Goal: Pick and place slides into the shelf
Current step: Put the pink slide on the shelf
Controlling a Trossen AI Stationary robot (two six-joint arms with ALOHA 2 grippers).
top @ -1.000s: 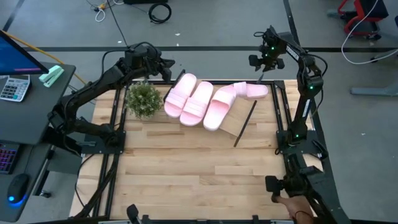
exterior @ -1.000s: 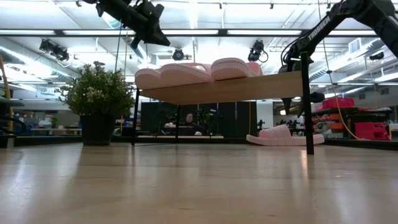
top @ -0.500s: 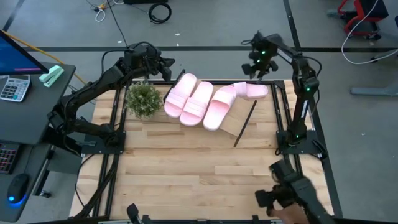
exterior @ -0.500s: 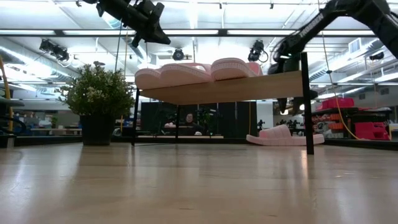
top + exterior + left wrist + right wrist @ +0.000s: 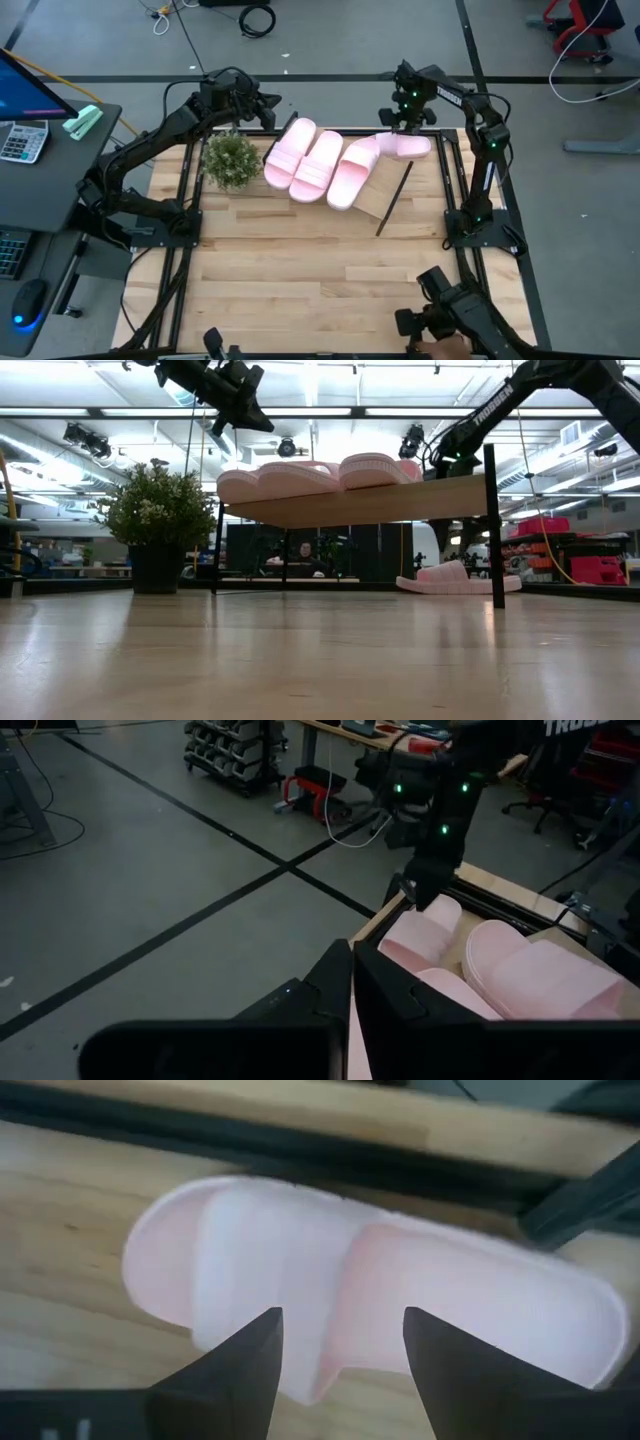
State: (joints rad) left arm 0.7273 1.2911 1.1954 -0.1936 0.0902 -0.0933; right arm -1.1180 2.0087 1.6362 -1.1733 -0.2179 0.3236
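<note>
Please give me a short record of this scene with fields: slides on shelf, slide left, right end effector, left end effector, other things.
slides on shelf: three slides lie side by side on the shelf
slide left: one slide on the table, at the far right edge
right end effector: right end effector open, above that slide
left end effector: left end effector shut, empty, above the far left
other things: plant

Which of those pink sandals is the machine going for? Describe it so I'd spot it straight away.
Start at the slanted wooden shelf at the table's far end, where three slides lie side by side. Look past its right end: the fourth slide lies flat on the tabletop, beneath the right pincer, which is open. It alone is off the shelf and turned crosswise to the others.
</note>
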